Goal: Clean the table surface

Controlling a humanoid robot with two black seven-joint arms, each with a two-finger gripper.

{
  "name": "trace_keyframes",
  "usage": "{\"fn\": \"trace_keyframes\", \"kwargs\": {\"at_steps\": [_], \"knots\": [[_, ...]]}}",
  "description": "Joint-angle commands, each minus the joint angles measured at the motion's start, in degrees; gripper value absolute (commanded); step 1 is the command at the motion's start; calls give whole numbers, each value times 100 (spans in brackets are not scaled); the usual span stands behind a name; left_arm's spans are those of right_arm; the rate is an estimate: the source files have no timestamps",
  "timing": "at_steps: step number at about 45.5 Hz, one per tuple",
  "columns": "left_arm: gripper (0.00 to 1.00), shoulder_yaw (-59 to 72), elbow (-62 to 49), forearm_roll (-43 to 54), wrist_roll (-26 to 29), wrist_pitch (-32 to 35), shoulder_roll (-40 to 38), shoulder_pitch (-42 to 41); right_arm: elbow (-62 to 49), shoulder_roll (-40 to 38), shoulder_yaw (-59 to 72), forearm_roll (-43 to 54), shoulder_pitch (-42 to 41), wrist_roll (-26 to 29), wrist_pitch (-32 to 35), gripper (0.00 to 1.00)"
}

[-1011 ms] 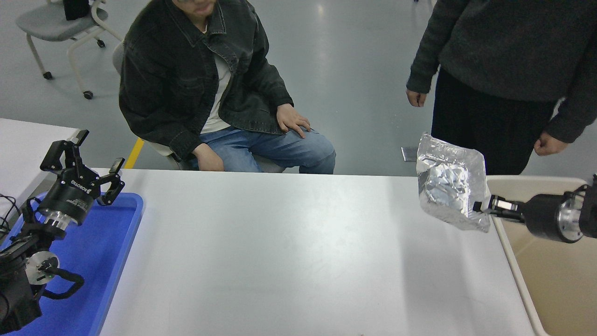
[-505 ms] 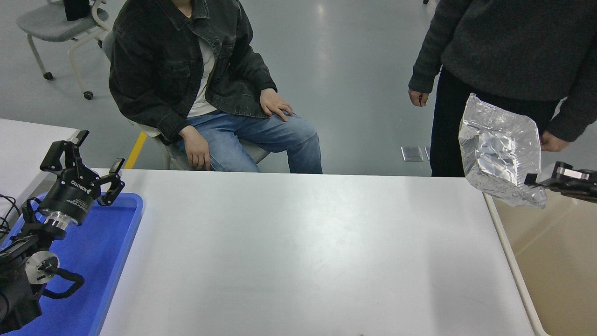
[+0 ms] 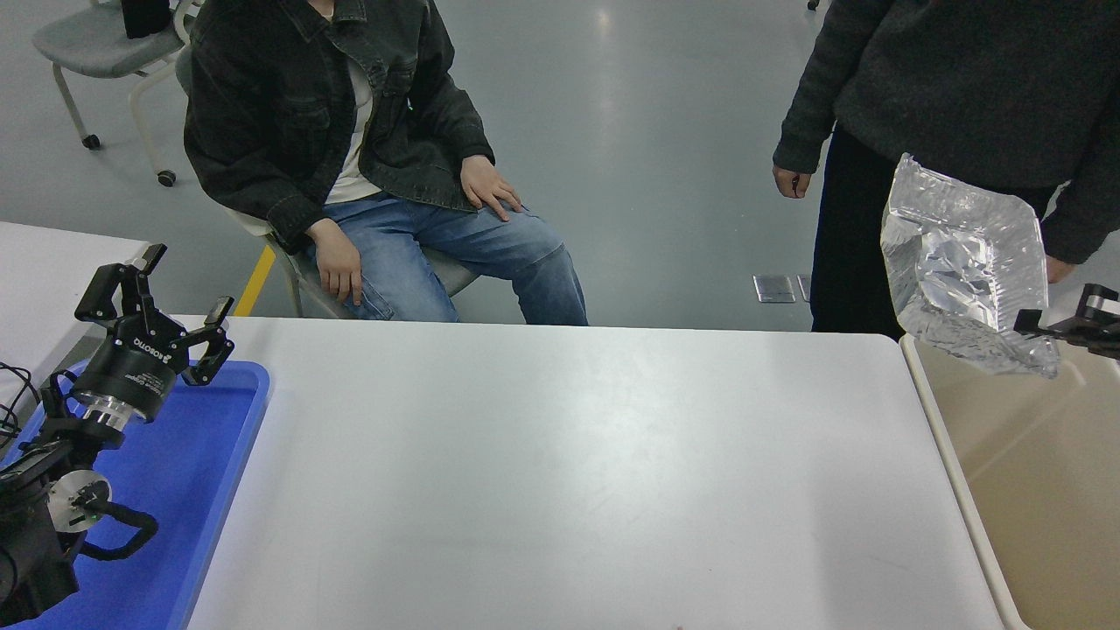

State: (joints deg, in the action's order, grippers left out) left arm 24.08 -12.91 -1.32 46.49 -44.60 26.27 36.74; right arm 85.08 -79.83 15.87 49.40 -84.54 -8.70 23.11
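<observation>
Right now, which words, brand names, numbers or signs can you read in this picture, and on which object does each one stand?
"ROBOTIQ": white print on the black body of the left gripper, above the blue tray; small, so the reading is not fully sure.
A second, smaller line under that brand name: too small to read.
Silver foil bag held by the right gripper: no readable print.
Table surface: no text.

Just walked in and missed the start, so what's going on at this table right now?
The right gripper holds a crumpled silver bag in the air above the beige bin beside the white table. The left gripper sits open over the blue tray, holding nothing. One person sits and another stands at the far side; neither touches the table.
</observation>
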Motion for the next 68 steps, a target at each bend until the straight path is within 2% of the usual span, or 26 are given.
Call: {"fn": "trace_keyframes", "kwargs": {"at_steps": [1, 11, 25, 36, 49, 62, 68], "knots": [[100, 0, -1, 0, 0, -4, 0, 0, -114, 20, 13, 17, 17, 17, -34, 0], [100, 0, -1, 0, 0, -4, 0, 0, -905, 117, 92, 17, 192, 26, -184, 0], [100, 0, -1, 0, 0, 4, -8, 0, -2724, 995, 83, -98, 1044, 17, -895, 0], [100, 0, -1, 0, 0, 4, 0, 0, -4332, 1997, 92, -827, 2116, 17, -1546, 0], [100, 0, -1, 0, 0, 4, 0, 0, -5730, 3113, 92, -1547, 3145, 26, -2319, 0], [100, 0, 8, 0, 0, 4, 0, 0, -7891, 4853, 4, -1996, 4086, 44, -2618, 0], [100, 0, -1, 0, 0, 4, 0, 0, -8341, 5425, 4, -2207, 4376, 61, -2855, 0]]}}
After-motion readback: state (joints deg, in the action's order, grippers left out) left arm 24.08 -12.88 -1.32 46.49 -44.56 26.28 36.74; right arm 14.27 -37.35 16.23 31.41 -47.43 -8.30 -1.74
